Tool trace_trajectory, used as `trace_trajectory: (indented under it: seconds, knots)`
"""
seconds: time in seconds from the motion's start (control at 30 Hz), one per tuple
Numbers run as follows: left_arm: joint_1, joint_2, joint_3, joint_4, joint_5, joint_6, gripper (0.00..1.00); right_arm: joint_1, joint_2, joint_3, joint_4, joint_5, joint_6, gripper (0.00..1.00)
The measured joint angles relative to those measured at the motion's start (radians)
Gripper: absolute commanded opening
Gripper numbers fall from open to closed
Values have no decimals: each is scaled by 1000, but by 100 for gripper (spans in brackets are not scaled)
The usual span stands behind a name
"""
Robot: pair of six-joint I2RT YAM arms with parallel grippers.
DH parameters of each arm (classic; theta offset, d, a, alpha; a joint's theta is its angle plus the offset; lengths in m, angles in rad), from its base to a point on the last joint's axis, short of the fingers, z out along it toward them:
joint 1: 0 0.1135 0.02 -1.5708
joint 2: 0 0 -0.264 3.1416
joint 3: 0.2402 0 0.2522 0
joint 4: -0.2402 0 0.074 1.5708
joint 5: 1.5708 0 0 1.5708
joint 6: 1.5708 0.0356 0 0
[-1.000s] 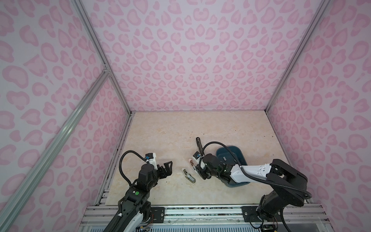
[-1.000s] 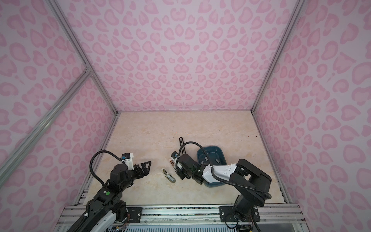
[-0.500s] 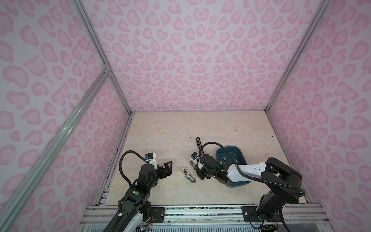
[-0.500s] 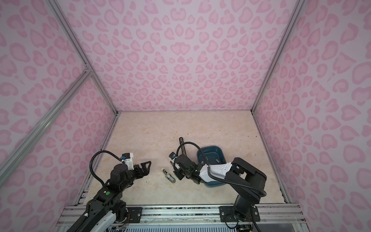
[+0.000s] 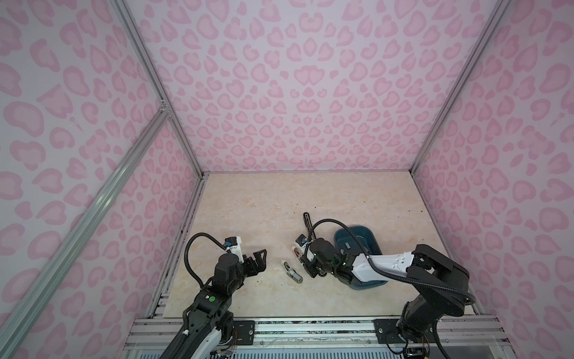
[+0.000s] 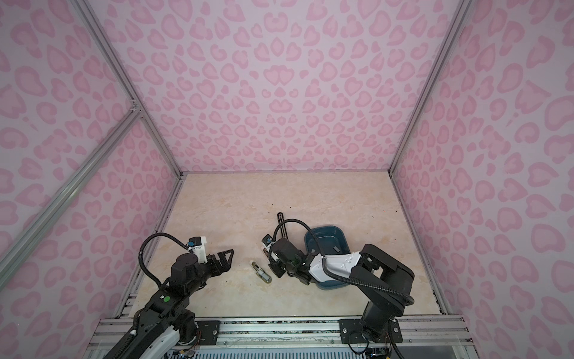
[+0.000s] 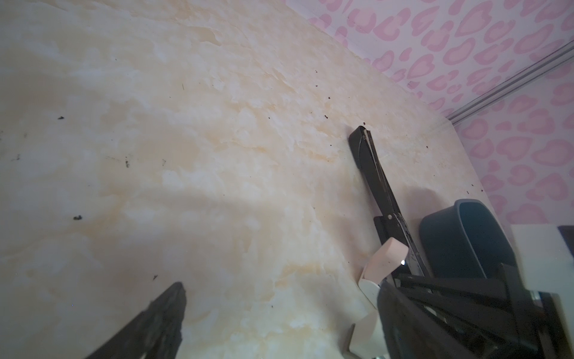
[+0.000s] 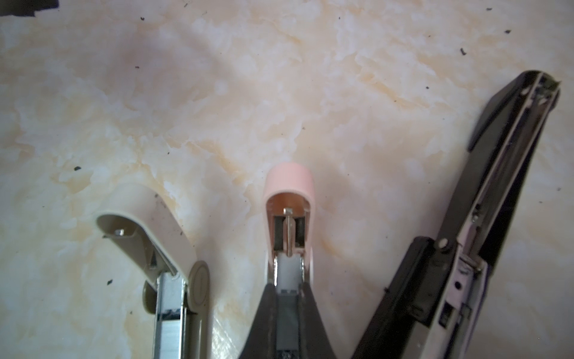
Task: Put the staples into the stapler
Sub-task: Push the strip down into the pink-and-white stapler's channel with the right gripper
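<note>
Three staplers lie open on the marbled table (image 5: pixel 279 202), low in the middle of both top views: a beige stapler (image 5: pixel 292 272), a pink stapler (image 8: pixel 289 199) and a long black stapler (image 5: pixel 307 221). Just right of them sits a blue tub (image 5: pixel 362 230), partly covered by the right arm. Inside it, a few loose staples (image 6: pixel 336 248) lie flat on the bottom as small grey strips. I cannot tell how many more the arm hides. The right gripper (image 8: pixel 287 292) is closed, its fingers pinched on a grey staple strip (image 8: pixel 287 323) that sits in the pink stapler's open channel, at the bottom centre of the right wrist view. The left gripper (image 5: pixel 259 261) stands at the lower left of both top views, jaws wide apart, holding nothing, clear of the beige stapler.
</note>
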Motion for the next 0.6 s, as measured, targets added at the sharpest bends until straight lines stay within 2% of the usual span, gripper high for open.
trace_trajectory:
  seconds: [0.6]
  knots:
    - [-2,5,1,0,-8,0,97,0,25,8,-8,0,0,0]
